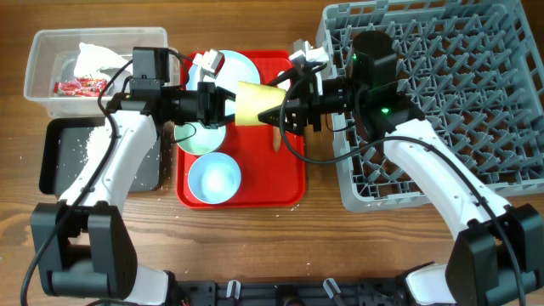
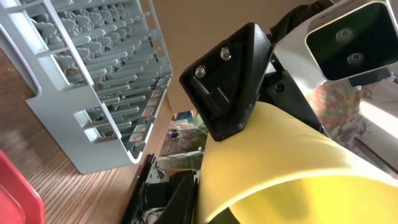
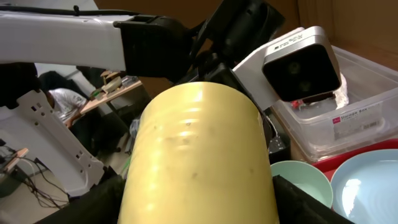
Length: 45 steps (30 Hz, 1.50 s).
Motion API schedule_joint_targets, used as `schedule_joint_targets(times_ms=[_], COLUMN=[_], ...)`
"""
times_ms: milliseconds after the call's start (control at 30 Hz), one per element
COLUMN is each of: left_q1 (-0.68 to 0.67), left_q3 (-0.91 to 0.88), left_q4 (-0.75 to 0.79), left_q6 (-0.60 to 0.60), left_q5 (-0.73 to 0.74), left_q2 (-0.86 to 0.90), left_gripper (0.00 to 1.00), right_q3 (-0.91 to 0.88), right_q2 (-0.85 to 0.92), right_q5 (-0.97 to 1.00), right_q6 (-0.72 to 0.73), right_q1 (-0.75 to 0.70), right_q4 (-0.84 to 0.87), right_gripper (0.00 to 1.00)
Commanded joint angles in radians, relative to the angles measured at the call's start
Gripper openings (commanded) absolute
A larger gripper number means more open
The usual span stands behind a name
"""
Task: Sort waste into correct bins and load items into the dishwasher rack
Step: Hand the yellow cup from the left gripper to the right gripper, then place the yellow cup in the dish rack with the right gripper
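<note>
Wooden table under both my arms, with the red serving tray at its middle. Above that tray the yellow cup lies on its side in the air between my two grippers. My right gripper has its fingers closed against either side of the cup. My left gripper meets the cup's wide end, but I cannot tell whether it grips. The grey dishwasher rack stands just right of the tray.

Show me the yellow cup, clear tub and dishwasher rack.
yellow cup point(image 1: 255, 104): overhead view, its side wall.
clear tub point(image 1: 42, 59): overhead view, bare left end.
dishwasher rack point(image 1: 484, 93): overhead view, peg floor.
</note>
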Motion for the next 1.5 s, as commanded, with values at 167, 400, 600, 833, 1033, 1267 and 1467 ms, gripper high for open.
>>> schedule_joint_targets(times_ms=[167, 400, 600, 833, 1033, 1267, 1467], left_q1=[-0.003, -0.002, 0.013, 0.047, 0.046, 0.042, 0.042], left_q3=[0.018, 0.018, 0.018, 0.018, 0.018, 0.018, 0.018], left_q4=[0.018, 0.020, 0.019, 0.019, 0.014, -0.006, -0.085], left_q6=[0.013, 0.013, 0.013, 0.014, 0.013, 0.014, 0.027], left_q5=[0.005, 0.004, -0.003, -0.003, -0.192, -0.552, -0.795], left_q2=[-0.021, -0.021, -0.021, -0.021, -0.021, -0.021, -0.021], left_gripper=[0.04, 0.18, 0.26, 0.27, 0.27, 0.26, 0.22], right_q3=[0.015, 0.016, 0.016, 0.016, 0.016, 0.022, 0.024], right_q2=[0.010, 0.010, 0.010, 0.010, -0.020, -0.256, -0.334], right_q5=[-0.069, -0.069, -0.119, -0.080, 0.275, 0.735, 1.053], right_q6=[-0.018, -0.020, -0.017, -0.021, -0.003, 0.021, 0.124], right_q1=[0.027, 0.025, -0.047, -0.186, -0.243, -0.243, -0.243], right_q4=[0.002, 0.002, 0.002, -0.105, -0.327, -0.613, -1.055], right_gripper=[0.75, 0.57, 0.51, 0.46, 0.46, 0.50, 0.50])
